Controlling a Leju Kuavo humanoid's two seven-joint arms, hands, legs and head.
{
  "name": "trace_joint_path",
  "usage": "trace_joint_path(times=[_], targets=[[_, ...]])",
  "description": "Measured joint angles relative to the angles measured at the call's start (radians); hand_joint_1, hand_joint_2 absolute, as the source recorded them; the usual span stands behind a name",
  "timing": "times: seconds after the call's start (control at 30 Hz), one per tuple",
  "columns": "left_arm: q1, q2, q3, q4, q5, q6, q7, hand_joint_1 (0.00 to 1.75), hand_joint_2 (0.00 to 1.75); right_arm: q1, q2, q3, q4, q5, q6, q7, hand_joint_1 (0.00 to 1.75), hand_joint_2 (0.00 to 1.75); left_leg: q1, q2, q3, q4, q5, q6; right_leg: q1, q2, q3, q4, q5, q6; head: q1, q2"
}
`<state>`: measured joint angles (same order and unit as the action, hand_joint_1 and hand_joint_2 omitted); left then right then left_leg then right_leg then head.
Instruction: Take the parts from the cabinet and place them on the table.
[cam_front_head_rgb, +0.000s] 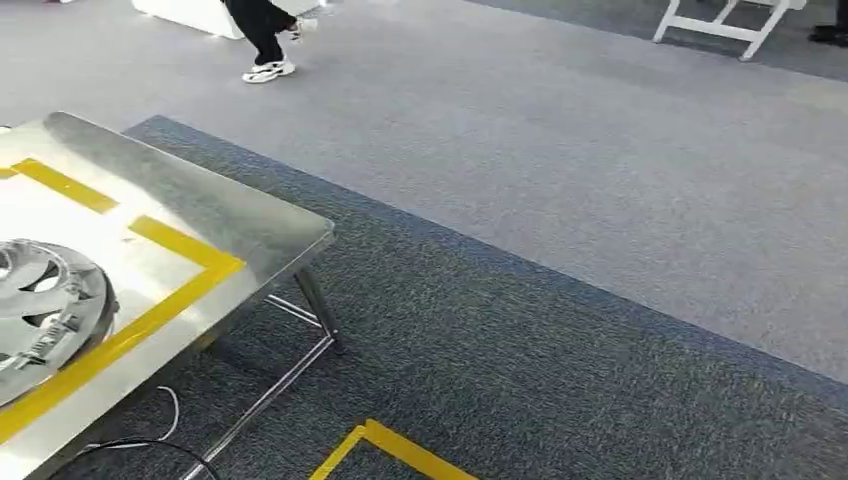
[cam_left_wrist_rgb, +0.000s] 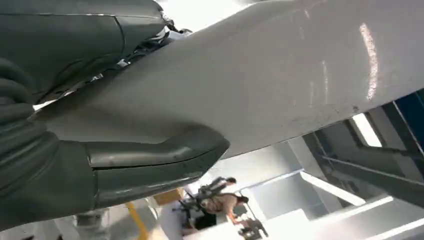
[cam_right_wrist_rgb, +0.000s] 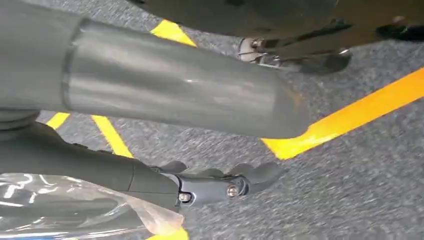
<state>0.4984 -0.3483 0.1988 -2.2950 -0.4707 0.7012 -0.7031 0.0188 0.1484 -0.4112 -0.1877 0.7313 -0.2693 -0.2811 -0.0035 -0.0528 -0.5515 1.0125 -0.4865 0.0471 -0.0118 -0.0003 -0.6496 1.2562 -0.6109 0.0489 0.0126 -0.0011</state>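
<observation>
A silver wheel cover (cam_front_head_rgb: 40, 310) lies on the steel table (cam_front_head_rgb: 250, 235) at the left, inside a yellow tape frame. In the left wrist view a broad pale panel (cam_left_wrist_rgb: 280, 80) runs between the thumb and the fingers of my left hand (cam_left_wrist_rgb: 75, 150), which grips it. My right hand (cam_right_wrist_rgb: 165, 135) hangs over the carpet with its thumb straight and its fingertips (cam_right_wrist_rgb: 250, 175) curled. Clear plastic wrap (cam_right_wrist_rgb: 75, 210) lies against the fingers, and I cannot tell whether it is held.
Dark grey carpet (cam_front_head_rgb: 520, 360) with yellow tape marks (cam_front_head_rgb: 390, 450) lies in front, lighter carpet beyond. A person's legs (cam_front_head_rgb: 265, 40) walk at the far side. A white frame (cam_front_head_rgb: 720, 25) stands at the far right. Cables (cam_front_head_rgb: 150, 440) trail under the table.
</observation>
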Motion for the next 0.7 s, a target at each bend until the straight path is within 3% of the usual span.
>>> trace_joint_path(times=[0.07, 0.1, 0.13, 0.23, 0.27, 0.3, 0.33, 0.4, 0.43, 0.47, 0.5, 0.57, 0.6, 0.63, 0.7], targets=[[-0.002, -0.002, 0.008, 0.0, -0.002, 0.0, 0.0, 1.75, 1.75, -0.001, 0.001, 0.0, 0.0, 0.016, 0.014, -0.008, 0.0, 0.0, 0.003, -0.028, 0.005, 0.003, -0.004, -0.006, -0.003, 0.026, 0.067, -0.171, 0.101, -0.002, 0.0, 0.0], [-0.002, -0.002, 0.009, 0.0, -0.004, 0.0, 0.0, 1.75, 1.75, -0.001, 0.001, 0.0, 0.0, 0.018, 0.024, -0.013, 0.0, 0.0, 0.002, -0.038, 0.003, 0.007, -0.008, -0.012, -0.009, 0.082, 0.09, -0.222, 0.1, -0.001, 0.0, 0.0], [-0.004, -0.003, 0.011, -0.001, -0.004, 0.0, 0.0, 1.75, 1.75, -0.001, 0.001, 0.0, 0.0, 0.017, 0.032, -0.019, 0.0, 0.0, -0.001, -0.053, -0.005, 0.017, -0.012, -0.018, -0.013, 0.091, 0.102, -0.25, 0.092, -0.004, -0.001, 0.0], [-0.002, -0.004, 0.014, -0.003, -0.005, 0.0, 0.0, 1.75, 1.75, 0.0, -0.002, 0.0, 0.0, 0.017, 0.047, -0.026, 0.0, 0.0, 0.007, -0.08, -0.013, 0.009, -0.003, -0.034, -0.004, 0.061, 0.109, -0.242, 0.092, -0.017, -0.001, 0.0], [-0.002, -0.004, 0.017, -0.005, -0.005, 0.0, 0.0, 1.75, 1.75, 0.001, -0.002, 0.0, 0.0, 0.017, 0.05, -0.028, 0.0, 0.0, 0.007, -0.089, -0.013, 0.011, -0.004, -0.038, -0.012, 0.05, 0.111, -0.25, 0.097, -0.025, -0.001, 0.0], [-0.001, -0.004, 0.018, -0.006, -0.006, 0.0, 0.0, 1.75, 1.75, 0.0, -0.006, 0.0, 0.0, 0.016, 0.054, -0.028, 0.0, 0.0, 0.001, -0.027, -0.019, 0.031, -0.02, -0.042, -0.012, 0.034, 0.115, -0.253, 0.098, -0.032, -0.002, 0.0], [-0.004, -0.004, 0.018, -0.008, -0.01, 0.0, 0.0, 1.75, 1.75, 0.001, -0.008, 0.0, 0.0, 0.017, 0.057, -0.031, 0.0, 0.0, 0.002, 0.014, -0.043, 0.083, -0.056, -0.048, -0.012, 0.022, 0.116, -0.254, 0.097, -0.037, -0.013, 0.0], [-0.009, -0.003, 0.018, -0.008, -0.011, 0.0, 0.0, 1.75, 1.75, 0.002, -0.008, 0.0, 0.0, 0.018, 0.057, -0.032, 0.0, 0.0, 0.007, 0.036, -0.114, 0.233, -0.129, -0.055, -0.008, -0.007, 0.116, -0.254, 0.094, -0.041, -0.011, 0.0], [-0.012, -0.001, 0.021, -0.006, -0.008, 0.0, 0.0, 1.75, 1.75, 0.004, -0.009, 0.0, 0.0, 0.021, 0.058, -0.031, 0.0, 0.0, 0.008, 0.039, -0.144, 0.294, -0.15, -0.057, -0.008, -0.023, 0.116, -0.253, 0.092, -0.041, -0.011, 0.0], [-0.015, 0.005, 0.028, -0.002, -0.003, 0.0, 0.001, 1.75, 1.75, 0.005, -0.009, 0.0, 0.0, 0.021, 0.058, -0.032, 0.0, 0.0, 0.009, 0.039, -0.155, 0.315, -0.146, -0.059, -0.007, -0.037, 0.117, -0.253, 0.09, -0.041, -0.011, 0.0], [-0.011, 0.006, 0.034, 0.0, -0.011, 0.0, 0.003, 1.75, 1.75, 0.005, -0.009, 0.0, 0.0, 0.019, 0.058, -0.032, 0.0, 0.0, 0.01, 0.041, -0.141, 0.288, -0.117, -0.058, -0.007, -0.051, 0.12, -0.253, 0.087, -0.04, -0.011, 0.0], [0.003, 0.004, 0.035, 0.0, -0.031, 0.0, 0.003, 1.75, 1.75, 0.006, -0.009, 0.0, 0.0, 0.018, 0.057, -0.034, 0.0, 0.0, 0.008, 0.056, -0.068, 0.146, -0.034, -0.051, -0.007, -0.071, 0.13, -0.253, 0.081, -0.037, -0.011, 0.0], [0.006, 0.002, 0.034, 0.001, -0.041, -0.001, 0.003, 1.75, 1.75, 0.006, -0.009, 0.0, 0.0, 0.02, 0.057, -0.035, 0.0, 0.0, 0.004, 0.101, -0.022, 0.056, 0.005, -0.041, -0.006, -0.08, 0.136, -0.254, 0.078, -0.032, -0.012, 0.0], [0.006, 0.001, 0.034, 0.003, -0.047, -0.001, 0.003, 1.75, 1.75, 0.008, -0.009, -0.001, 0.0, 0.021, 0.057, -0.036, 0.0, 0.0, -0.007, 0.138, -0.008, 0.025, -0.011, -0.038, 0.001, -0.09, 0.136, -0.251, 0.072, -0.025, -0.011, 0.0], [0.009, -0.001, 0.035, 0.005, -0.054, -0.001, 0.002, 1.75, 1.75, 0.007, -0.009, -0.003, 0.0, 0.026, 0.057, -0.037, 0.0, 0.0, -0.009, 0.12, -0.011, 0.016, -0.014, -0.029, 0.003, -0.113, 0.141, -0.253, 0.069, -0.014, -0.011, 0.0]])
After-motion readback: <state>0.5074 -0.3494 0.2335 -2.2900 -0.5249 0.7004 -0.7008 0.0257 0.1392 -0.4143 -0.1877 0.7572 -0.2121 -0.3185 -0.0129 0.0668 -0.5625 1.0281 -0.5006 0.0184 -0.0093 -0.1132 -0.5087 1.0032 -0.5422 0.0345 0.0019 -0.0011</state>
